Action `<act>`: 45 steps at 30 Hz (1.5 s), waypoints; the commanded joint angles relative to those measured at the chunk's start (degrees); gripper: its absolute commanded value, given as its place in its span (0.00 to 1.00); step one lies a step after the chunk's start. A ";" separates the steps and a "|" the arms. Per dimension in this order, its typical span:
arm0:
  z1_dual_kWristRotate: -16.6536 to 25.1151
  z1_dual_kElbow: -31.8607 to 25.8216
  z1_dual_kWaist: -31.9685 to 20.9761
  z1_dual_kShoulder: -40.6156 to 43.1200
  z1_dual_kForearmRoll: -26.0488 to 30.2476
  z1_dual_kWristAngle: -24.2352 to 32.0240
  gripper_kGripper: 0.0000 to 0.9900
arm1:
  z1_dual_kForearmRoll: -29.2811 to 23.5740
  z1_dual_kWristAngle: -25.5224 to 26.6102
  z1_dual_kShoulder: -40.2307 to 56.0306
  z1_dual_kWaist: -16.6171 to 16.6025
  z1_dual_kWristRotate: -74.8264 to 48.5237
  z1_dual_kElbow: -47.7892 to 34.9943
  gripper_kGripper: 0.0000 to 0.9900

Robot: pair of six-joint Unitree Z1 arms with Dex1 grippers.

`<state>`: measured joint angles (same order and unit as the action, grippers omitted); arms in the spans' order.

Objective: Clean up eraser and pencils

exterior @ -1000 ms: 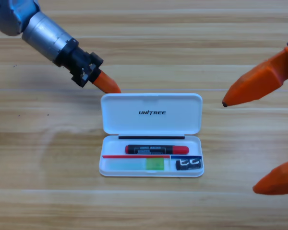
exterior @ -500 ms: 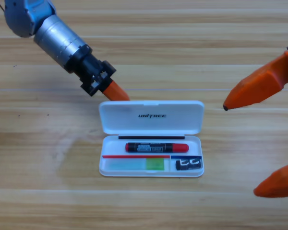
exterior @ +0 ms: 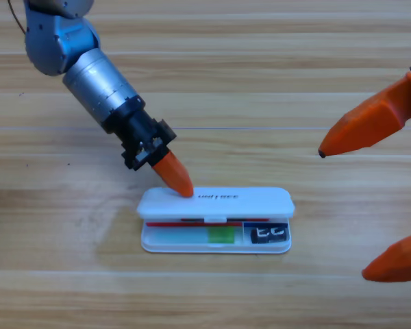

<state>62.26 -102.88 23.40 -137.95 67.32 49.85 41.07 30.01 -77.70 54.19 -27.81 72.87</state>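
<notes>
Your left gripper's (exterior: 180, 183) orange jaws look pressed together into a single tip, gripping nothing, and that tip rests on the left end of the white plastic case lid (exterior: 216, 203), which is tilted most of the way down. Under the lid's front edge you can see the light green pencil (exterior: 195, 236) in the case's (exterior: 216, 248) front left compartment and the small black eraser (exterior: 269, 234) in its front right one. The red pencil is hidden behind the lid. Everything appears packed; only pressing the lid fully shut seems left. To the case's right, above the wooden tabletop (exterior: 55, 274), your right gripper (exterior: 342, 212) waits, jaws wide apart.
</notes>
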 commanded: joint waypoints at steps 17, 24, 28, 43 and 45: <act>-1.71 6.02 4.46 -0.39 -7.02 -3.88 0.00 | -0.82 0.57 -0.53 -1.46 0.30 -1.59 1.00; -1.88 9.27 4.46 -0.31 -10.36 -5.11 0.00 | -0.82 0.57 -0.53 -1.46 0.30 -1.68 1.00; -1.88 10.24 4.46 -0.22 -11.33 -5.99 0.00 | -0.82 0.57 -0.53 -1.46 0.30 -1.68 1.00; -4.96 9.54 4.29 33.71 -0.78 -15.05 0.00 | -0.82 0.57 -0.53 -1.46 0.30 -1.86 1.00; -5.05 12.70 4.29 39.24 -0.43 -15.22 0.33 | -0.82 0.57 -0.61 -1.46 0.30 -1.95 1.00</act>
<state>57.86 -95.11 27.11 -109.70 65.51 35.45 41.07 30.01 -77.70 54.19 -27.70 72.87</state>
